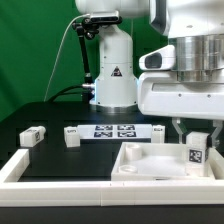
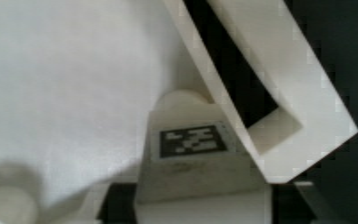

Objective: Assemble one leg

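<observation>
My gripper (image 1: 197, 136) is shut on a leg (image 1: 197, 152), a small white block with a black-and-white tag facing the camera. It holds the leg upright over the exterior view's right part of the large flat white rimmed piece (image 1: 150, 163). In the wrist view the leg (image 2: 197, 140) sits between my dark fingers (image 2: 130, 200), its tagged face showing. It points at the flat white surface (image 2: 69, 80) close to the raised rim's corner (image 2: 291, 120). Whether the leg touches the piece cannot be told.
Three more tagged legs lie on the black table: one (image 1: 32, 136) at the exterior view's left, one (image 1: 71, 135) beside the marker board (image 1: 113, 130), one (image 1: 158, 130) at the board's other end. A white wall (image 1: 55, 172) runs along the front. The robot base (image 1: 112, 75) stands behind.
</observation>
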`<state>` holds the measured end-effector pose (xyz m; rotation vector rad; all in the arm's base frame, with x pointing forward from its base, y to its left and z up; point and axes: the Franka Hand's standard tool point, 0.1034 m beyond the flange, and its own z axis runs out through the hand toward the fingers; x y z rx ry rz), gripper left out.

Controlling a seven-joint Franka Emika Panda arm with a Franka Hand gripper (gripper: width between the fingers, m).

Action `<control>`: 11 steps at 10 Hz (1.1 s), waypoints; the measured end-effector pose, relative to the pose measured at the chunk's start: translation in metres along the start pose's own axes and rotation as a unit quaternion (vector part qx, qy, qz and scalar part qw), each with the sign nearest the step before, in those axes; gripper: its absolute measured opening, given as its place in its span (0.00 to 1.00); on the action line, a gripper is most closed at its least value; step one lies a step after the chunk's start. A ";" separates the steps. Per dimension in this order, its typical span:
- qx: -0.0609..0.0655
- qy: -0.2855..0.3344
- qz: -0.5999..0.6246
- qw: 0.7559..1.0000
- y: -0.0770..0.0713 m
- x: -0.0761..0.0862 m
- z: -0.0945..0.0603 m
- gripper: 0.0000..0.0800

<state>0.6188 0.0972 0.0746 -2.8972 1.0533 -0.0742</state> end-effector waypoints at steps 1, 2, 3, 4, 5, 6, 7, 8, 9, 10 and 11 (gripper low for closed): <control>-0.004 0.003 0.019 1.000 0.004 0.003 0.000 0.38; -0.006 0.004 0.025 1.000 0.005 0.003 0.000 0.38; -0.006 0.005 0.023 1.000 0.005 0.004 0.000 0.38; -0.006 0.004 0.023 1.000 0.005 0.003 0.000 0.38; -0.006 0.004 0.023 1.000 0.005 0.003 0.000 0.59; -0.006 0.004 0.023 1.000 0.005 0.003 0.000 0.76; -0.006 0.004 0.023 1.000 0.005 0.003 0.001 0.80; -0.006 0.004 0.023 1.000 0.005 0.003 0.001 0.80; -0.006 0.004 0.023 1.000 0.005 0.003 0.001 0.81; -0.006 0.004 0.023 1.000 0.005 0.003 0.001 0.81; -0.006 0.004 0.023 1.000 0.005 0.003 0.001 0.81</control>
